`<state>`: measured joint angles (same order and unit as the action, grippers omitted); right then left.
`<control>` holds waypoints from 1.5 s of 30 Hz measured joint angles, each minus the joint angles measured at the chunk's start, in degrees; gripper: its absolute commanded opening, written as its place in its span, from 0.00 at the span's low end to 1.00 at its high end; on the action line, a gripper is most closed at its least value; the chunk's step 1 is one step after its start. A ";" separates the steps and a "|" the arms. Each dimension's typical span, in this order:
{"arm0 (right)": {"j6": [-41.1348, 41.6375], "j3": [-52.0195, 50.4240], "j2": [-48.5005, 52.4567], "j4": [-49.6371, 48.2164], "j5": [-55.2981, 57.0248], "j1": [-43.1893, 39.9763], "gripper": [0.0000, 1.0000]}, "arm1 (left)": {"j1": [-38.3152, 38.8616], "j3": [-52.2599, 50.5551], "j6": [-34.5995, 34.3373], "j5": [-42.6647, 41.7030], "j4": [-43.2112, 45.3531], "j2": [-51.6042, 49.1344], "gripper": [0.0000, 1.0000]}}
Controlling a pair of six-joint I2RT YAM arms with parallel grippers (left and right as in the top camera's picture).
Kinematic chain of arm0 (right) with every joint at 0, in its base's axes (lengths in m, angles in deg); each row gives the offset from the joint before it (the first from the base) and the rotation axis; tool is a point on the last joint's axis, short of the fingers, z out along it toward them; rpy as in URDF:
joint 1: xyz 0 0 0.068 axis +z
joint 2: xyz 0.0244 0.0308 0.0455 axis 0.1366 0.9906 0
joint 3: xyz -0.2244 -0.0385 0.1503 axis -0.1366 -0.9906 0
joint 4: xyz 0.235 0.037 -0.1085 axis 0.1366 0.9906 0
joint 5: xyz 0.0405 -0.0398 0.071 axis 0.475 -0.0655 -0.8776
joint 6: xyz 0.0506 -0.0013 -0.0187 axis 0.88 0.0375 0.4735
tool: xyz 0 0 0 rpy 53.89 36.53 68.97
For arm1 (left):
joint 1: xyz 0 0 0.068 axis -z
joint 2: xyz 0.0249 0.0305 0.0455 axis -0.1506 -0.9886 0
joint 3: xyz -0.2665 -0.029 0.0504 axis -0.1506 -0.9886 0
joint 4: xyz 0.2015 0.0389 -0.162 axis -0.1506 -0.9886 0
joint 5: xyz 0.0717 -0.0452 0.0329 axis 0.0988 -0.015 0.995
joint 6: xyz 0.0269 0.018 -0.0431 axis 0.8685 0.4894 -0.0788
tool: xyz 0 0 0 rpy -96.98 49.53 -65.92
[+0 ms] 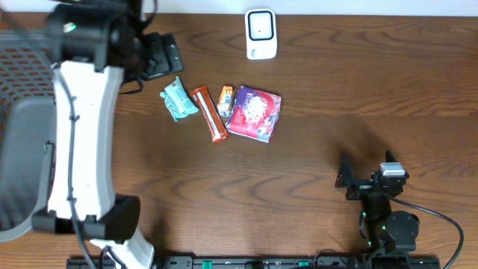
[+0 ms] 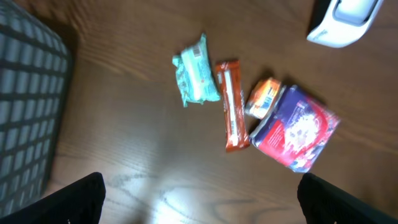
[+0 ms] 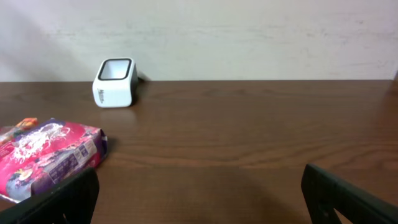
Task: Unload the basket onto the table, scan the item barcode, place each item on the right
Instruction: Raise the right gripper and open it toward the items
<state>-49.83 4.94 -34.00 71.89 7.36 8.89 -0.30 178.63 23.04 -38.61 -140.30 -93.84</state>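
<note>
Left pincer [image 2: 200,190] hangs spread wide, holding nothing. On the worktop [image 2: 124,155] just ahead of it lie a teal pack [image 2: 196,78], a bar [image 2: 231,106] and a purple bag [image 2: 295,127]. Scanner [image 2: 345,22] sits beyond them. Right pincer [image 3: 199,186] is spread too. Nothing is picked yet, I think; next, pinch one and show its barcode.

Nothing here can be read. The purple pouch [image 1: 254,113] and the orange bar [image 1: 208,113] carry what looks like print, but it is too blurred and small to make out.

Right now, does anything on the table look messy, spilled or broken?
Nothing looks spilled or broken. Only a bit messy: the small orange packet lies crooked, tight against the purple pouch, beside the orange bar.
</note>
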 measured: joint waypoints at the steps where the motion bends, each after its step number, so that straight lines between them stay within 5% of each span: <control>1: 0.00 0.00 0.02 0.04 0.00 0.00 0.99 | -0.35 0.00 -0.02 -0.02 0.00 0.72 0.98; 9: 1.57 -0.04 0.04 -5.95 -0.92 0.00 0.99 | -1.09 0.00 -0.02 -0.04 -0.02 1.03 0.98; 18: 34.18 -0.07 0.17 -22.73 -23.17 0.00 0.99 | -1.09 0.00 -0.02 -0.07 -0.02 1.03 0.98; 23: 39.52 2.12 0.15 -39.91 -24.11 0.00 0.99 | -1.09 0.00 -0.02 -0.07 -0.02 1.03 0.98; 29: 30.73 20.37 7.76 -16.09 -22.64 0.00 0.99 | -1.09 0.00 -0.02 -0.07 -0.02 1.03 0.98; 38: 14.19 56.54 39.89 28.20 -26.49 0.07 0.99 | -1.09 0.00 -0.02 -0.07 -0.02 1.03 0.98; 45: 7.85 70.99 64.17 45.05 -33.73 3.58 0.99 | -1.09 0.00 -0.04 -0.07 -0.02 1.03 0.98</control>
<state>-41.98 75.94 30.17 116.94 -26.36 12.48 -1.39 178.63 22.99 -38.68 -140.32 -92.82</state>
